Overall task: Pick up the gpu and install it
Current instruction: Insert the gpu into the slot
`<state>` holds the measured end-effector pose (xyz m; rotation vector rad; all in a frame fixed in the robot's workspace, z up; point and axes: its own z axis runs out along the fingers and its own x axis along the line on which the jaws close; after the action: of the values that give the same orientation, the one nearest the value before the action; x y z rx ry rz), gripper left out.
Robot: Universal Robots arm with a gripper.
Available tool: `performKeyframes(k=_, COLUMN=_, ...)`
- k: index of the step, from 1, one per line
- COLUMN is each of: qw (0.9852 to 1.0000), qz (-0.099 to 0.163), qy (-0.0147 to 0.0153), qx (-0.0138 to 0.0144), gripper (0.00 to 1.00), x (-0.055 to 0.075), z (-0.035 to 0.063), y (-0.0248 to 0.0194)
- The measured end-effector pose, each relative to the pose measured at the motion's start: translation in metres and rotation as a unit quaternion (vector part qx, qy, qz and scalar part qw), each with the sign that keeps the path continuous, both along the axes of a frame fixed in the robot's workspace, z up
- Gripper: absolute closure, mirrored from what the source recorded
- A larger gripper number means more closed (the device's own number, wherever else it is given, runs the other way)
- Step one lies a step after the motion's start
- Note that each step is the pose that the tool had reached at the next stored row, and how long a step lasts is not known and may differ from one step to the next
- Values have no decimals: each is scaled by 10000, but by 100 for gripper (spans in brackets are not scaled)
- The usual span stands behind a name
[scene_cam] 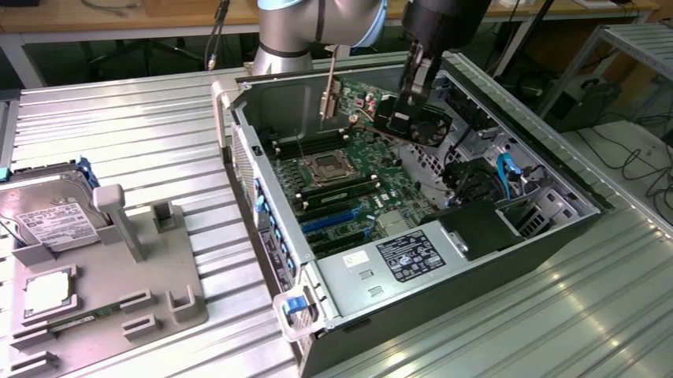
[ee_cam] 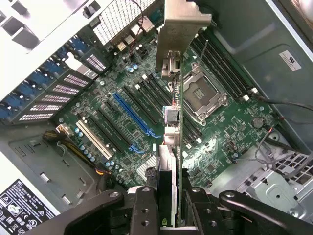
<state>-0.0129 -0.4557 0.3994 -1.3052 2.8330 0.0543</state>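
Note:
My gripper (scene_cam: 406,118) is shut on the gpu (scene_cam: 358,98), a green card with a black cooler and a pale metal end bracket. It hangs in the air above the far part of the open computer case (scene_cam: 244,150). In the wrist view the gpu (ee_cam: 176,122) stands edge-on between my fingers (ee_cam: 144,205), bracket end away from the gripper (ee_cam: 168,198). Below it lies the motherboard (ee_cam: 112,112) with its blue slot (ee_cam: 137,117) and black slots; the card is clear of all of them.
A silver hard drive (scene_cam: 47,216) stands in a grey fixture (scene_cam: 137,260) at the exterior view's left, with a memory stick (scene_cam: 79,321) and a processor chip (scene_cam: 47,293). Inside the case are the processor socket (scene_cam: 324,165), a labelled power supply (scene_cam: 405,256) and blue cables (scene_cam: 507,177).

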Motion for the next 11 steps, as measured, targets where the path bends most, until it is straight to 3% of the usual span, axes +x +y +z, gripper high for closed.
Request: performKeyframes(k=11, qw=9994, qz=345, qy=0, qx=0, gripper=73, x=0, z=0, y=-1)
